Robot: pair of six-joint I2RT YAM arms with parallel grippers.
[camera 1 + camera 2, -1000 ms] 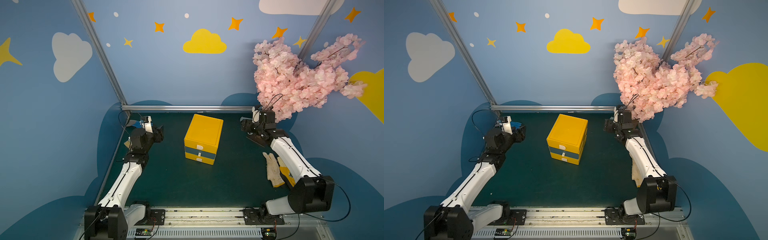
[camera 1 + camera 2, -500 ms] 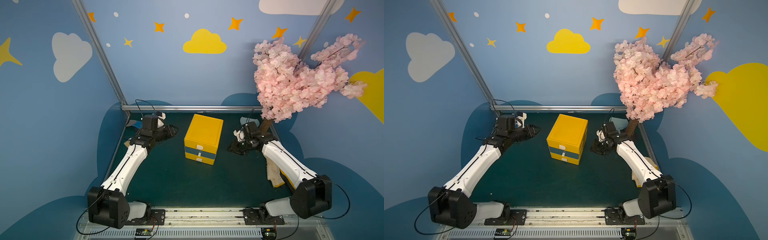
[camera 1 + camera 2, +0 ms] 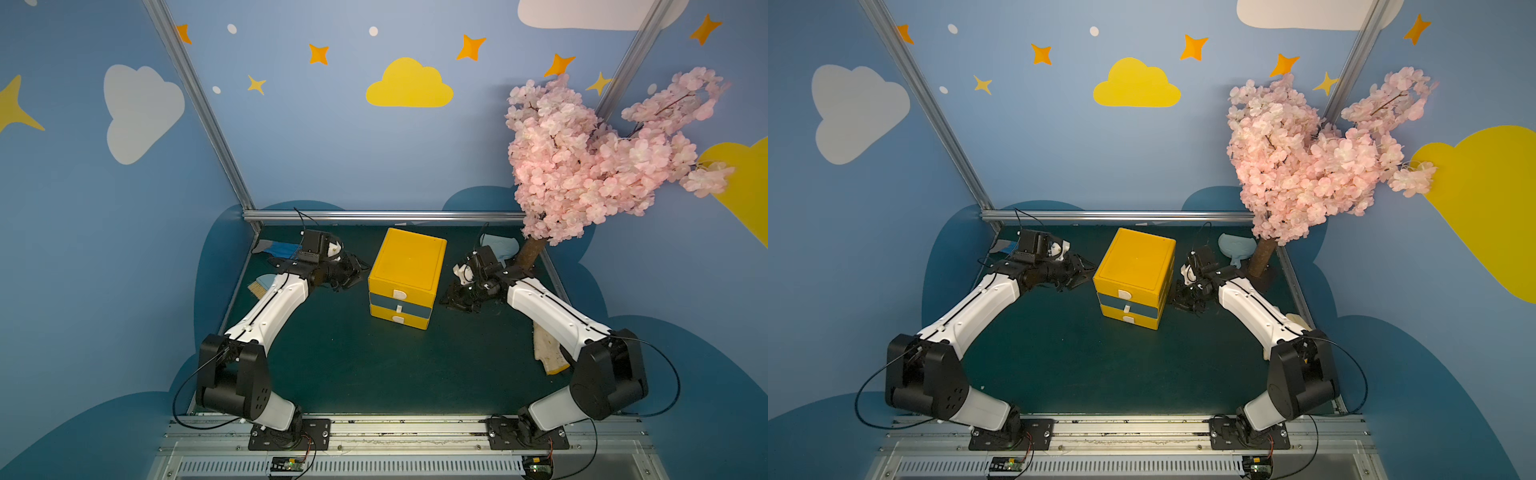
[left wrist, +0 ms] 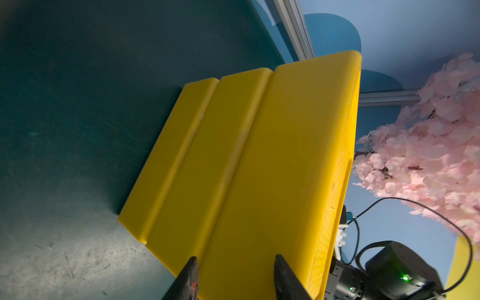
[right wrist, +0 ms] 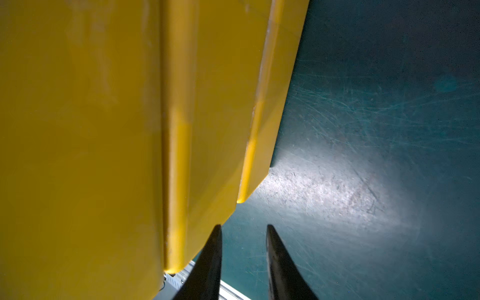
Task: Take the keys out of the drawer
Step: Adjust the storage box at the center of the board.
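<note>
Yellow plastic three-drawer cabinet (image 3: 409, 257) sits mid-mat. All drawers are shut, white tab handles (image 3: 400, 294) facing 6 o'clock. The keys aren't visible; they're probably inside a drawer, can't tell which. Your left gripper (image 4: 235, 257) is at the cabinet's 9 o'clock, jaws half parted, empty. Your right gripper (image 5: 244, 226) is at its 3 o'clock, jaws narrow, empty. Brace one side wall, bring the other gripper round to a tab, and pull straight toward 6 o'clock so the cabinet doesn't skid on the dark green mat (image 3: 332, 365). No readable writing or brand.
</note>
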